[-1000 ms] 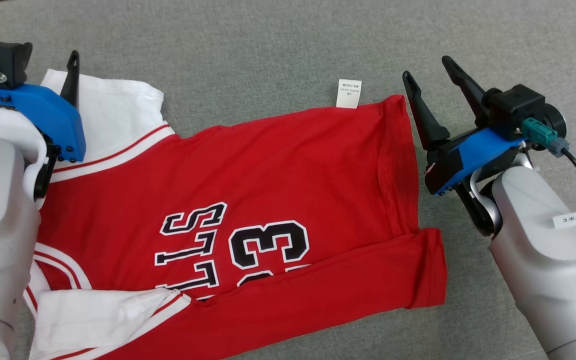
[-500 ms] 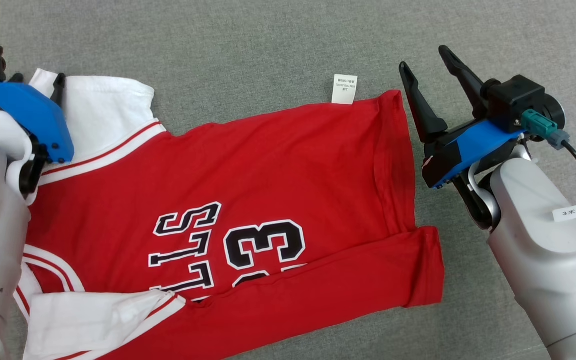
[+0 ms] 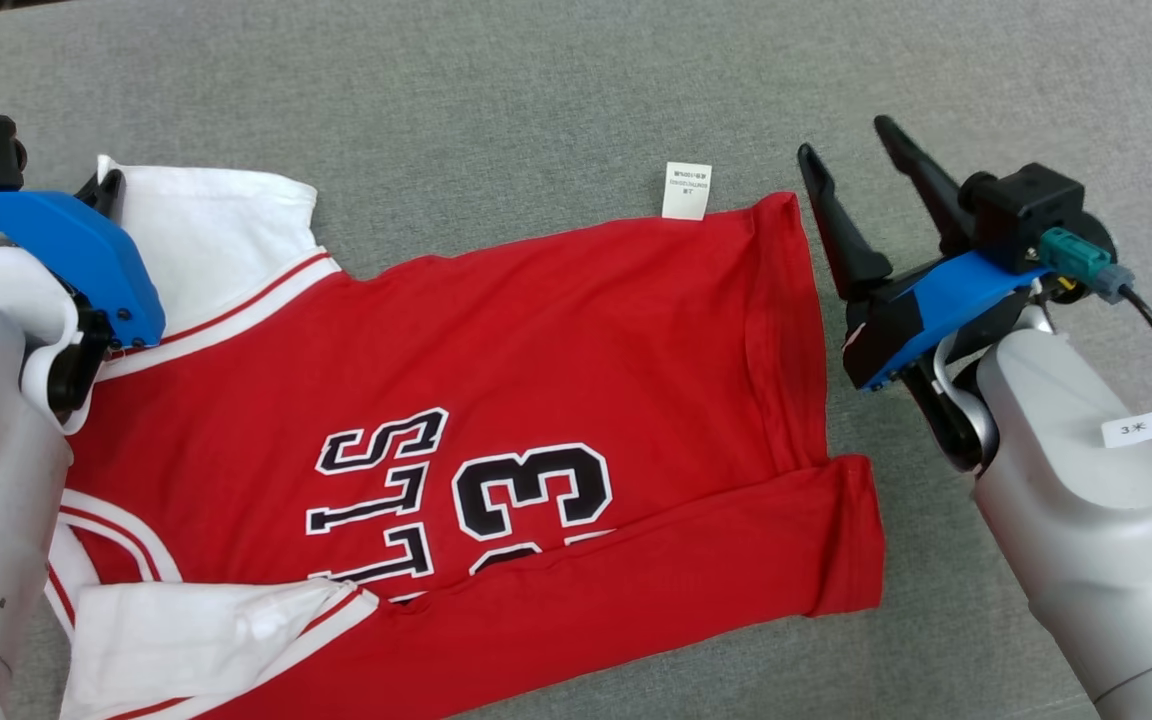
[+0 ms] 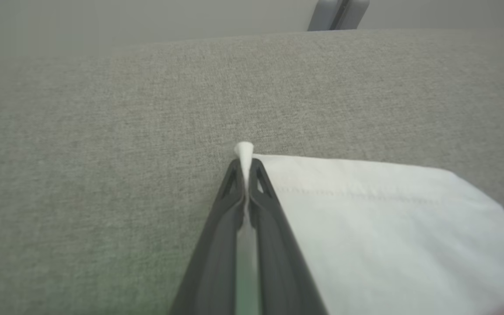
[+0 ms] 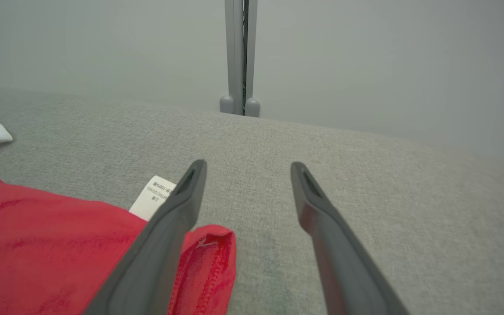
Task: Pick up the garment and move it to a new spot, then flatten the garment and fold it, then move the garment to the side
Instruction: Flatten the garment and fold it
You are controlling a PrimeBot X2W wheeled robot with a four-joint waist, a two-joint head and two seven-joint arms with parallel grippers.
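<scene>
The jersey (image 3: 556,340) is soft, matt knit cloth, and its tag (image 3: 686,190) looks like thin, smooth ribbon. The surface (image 3: 496,110) is coarse grey woven fabric. The jaws are matt black plastic on smooth blue plastic mounts (image 3: 946,295). The forearms (image 3: 1086,520) have a satin grey shell.

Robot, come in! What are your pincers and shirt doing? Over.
Left pincer shut on jersey's white sleeve corner. Right pincer open beside red hem. Jersey spread on grey cloth.

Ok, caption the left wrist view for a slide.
Left hand pinching a corner of the white sleeve on the grey surface.
</scene>
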